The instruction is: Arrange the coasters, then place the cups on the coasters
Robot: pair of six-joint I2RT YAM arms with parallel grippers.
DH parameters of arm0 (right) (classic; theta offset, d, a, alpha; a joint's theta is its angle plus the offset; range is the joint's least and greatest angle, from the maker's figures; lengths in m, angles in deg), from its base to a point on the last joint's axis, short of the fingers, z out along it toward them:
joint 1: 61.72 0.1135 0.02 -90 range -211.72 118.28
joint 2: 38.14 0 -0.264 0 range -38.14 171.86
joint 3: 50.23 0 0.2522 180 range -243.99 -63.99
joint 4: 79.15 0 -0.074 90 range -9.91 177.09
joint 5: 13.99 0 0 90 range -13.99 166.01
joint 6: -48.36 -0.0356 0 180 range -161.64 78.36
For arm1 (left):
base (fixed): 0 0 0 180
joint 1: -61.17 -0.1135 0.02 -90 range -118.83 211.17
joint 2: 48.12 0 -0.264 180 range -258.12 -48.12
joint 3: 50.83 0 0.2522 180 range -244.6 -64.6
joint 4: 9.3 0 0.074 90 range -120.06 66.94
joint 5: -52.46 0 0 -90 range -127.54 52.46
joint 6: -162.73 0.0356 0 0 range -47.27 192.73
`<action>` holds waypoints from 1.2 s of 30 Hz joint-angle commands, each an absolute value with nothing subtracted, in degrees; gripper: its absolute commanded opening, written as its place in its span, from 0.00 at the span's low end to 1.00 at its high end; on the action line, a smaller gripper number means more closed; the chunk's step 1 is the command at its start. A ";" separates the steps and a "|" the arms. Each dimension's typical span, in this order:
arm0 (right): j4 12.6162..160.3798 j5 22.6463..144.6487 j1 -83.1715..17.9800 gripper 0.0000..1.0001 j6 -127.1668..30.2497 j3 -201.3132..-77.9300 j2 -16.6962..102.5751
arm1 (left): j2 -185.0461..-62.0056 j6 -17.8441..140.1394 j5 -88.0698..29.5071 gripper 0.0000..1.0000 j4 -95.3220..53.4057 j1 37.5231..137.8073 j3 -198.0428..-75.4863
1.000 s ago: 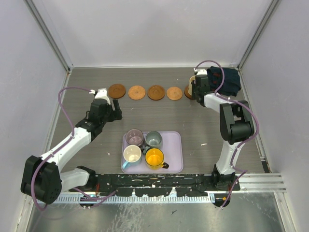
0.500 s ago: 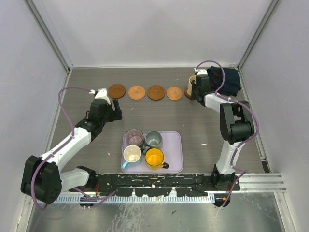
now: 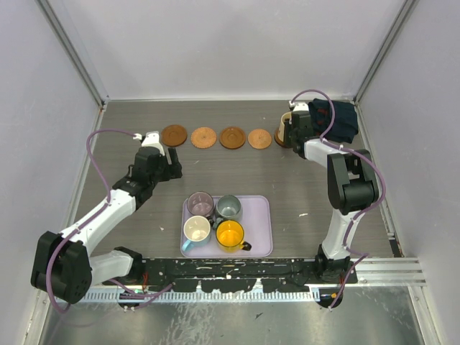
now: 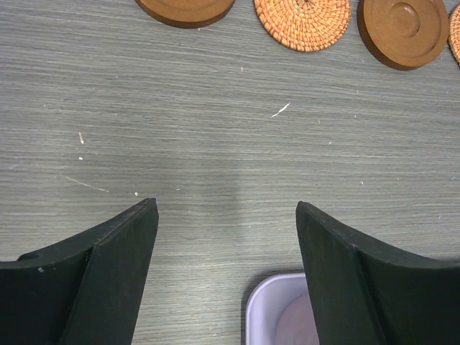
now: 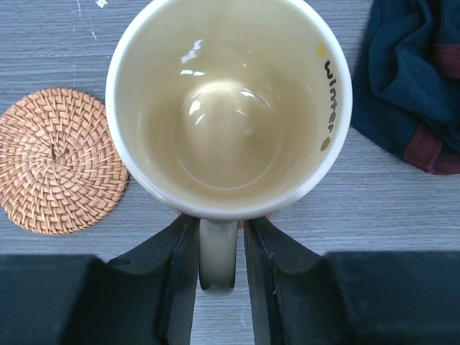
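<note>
cloth (image 5: 410,79) flanks cream cup (image 5: 226,129), handle inside right end effector (image 5: 219,231), grip unclear; left end effector (image 4: 226,208) wide.

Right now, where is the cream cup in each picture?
Top view: the cream cup is at the back, right of centre, partly hidden.
Left wrist: not in it.
Right wrist: it fills the top middle, seen from above.
Shared landmark: the woven coaster just left of the cup. A sliver of it shows at the left wrist picture's right edge.
</note>
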State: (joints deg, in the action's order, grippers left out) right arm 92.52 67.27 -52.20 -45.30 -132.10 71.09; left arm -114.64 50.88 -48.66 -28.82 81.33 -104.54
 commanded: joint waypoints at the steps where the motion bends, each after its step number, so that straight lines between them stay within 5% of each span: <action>1: 96.63 66.17 -52.28 0.36 -45.84 -132.23 67.03 | -113.65 50.49 -48.31 0.79 -26.06 81.10 -105.02; 22: 90.92 60.33 -52.04 0.45 -51.68 -119.22 47.41 | -110.26 50.29 -46.58 0.79 -26.75 81.03 -103.56; 29: 83.66 73.91 -50.82 0.49 -57.79 -111.95 32.45 | -109.92 50.48 -43.14 0.81 -28.29 81.14 -103.12; 36: 71.34 70.07 -35.94 0.52 -56.62 -109.60 24.01 | -108.53 50.70 -37.92 0.82 -28.45 81.90 -101.72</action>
State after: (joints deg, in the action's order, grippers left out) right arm 78.75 71.38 -44.75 -56.65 -110.34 27.31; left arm -110.58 50.68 -41.77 -29.37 81.35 -102.27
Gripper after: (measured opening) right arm 0.513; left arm 0.815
